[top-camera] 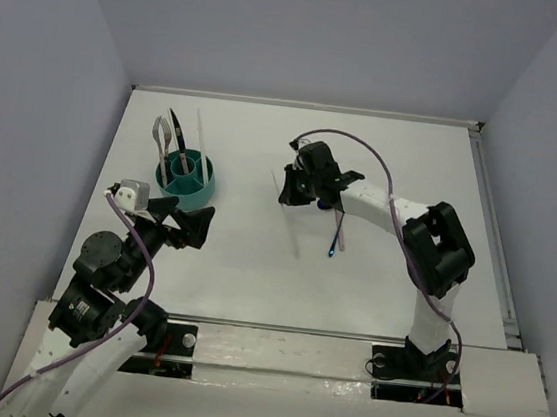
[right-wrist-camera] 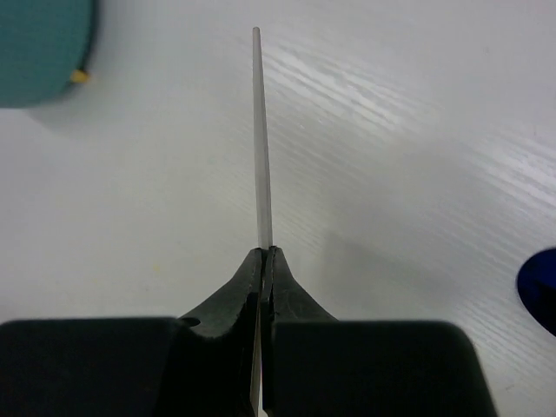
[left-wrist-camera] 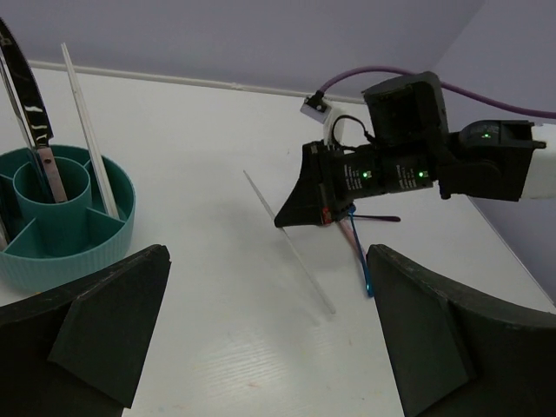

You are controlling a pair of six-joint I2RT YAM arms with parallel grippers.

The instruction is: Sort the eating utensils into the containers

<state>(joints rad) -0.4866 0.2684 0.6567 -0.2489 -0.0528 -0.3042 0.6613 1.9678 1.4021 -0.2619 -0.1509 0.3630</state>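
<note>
Held chopstick: the pale chopstick [right-wrist-camera: 261, 139] was pinched part-way along by the right gripper [right-wrist-camera: 263, 256], and its free lengths ran out both ahead of the jaws and behind them, low over the table [right-wrist-camera: 391, 130].
Right jaws: pressed together on the chopstick, with only the stick's thickness between them.
Slip risk: the hold looked thin and at the fingertips only, on a smooth, narrow stick. A quick lift or swing could let it pivot or slide out of the jaws.
Drag risk: it could not be told whether the far end was off the table. If it rested there, a sideways carry could lever the stick round in the jaws.
Insertion risk: the overhang ahead of the jaws could strike the caddy's rim or the utensils standing in it and tip the caddy, unless the stick was turned upright first.
Blue spoon: the blue spoon [left-wrist-camera: 360, 261] lay on the table near the right jaws, on their right side, where a low sweep could knock it.
Caddy: the teal caddy [top-camera: 199, 198] sat ahead and to the left of the right jaws, well apart from them, and just beyond the left jaws.
Centre compartment: a knife [left-wrist-camera: 26, 104] stood blade up in the round middle cup.
Outer compartments: a second chopstick [left-wrist-camera: 87, 130] leaned in an outer compartment on the side nearer the right jaws. A fork [top-camera: 160, 140] stood on the far side, though which compartment it was in could not be told.
Left jaws: the left gripper [left-wrist-camera: 269, 339] hovered near the caddy with its jaws wide apart, holding nothing.
</note>
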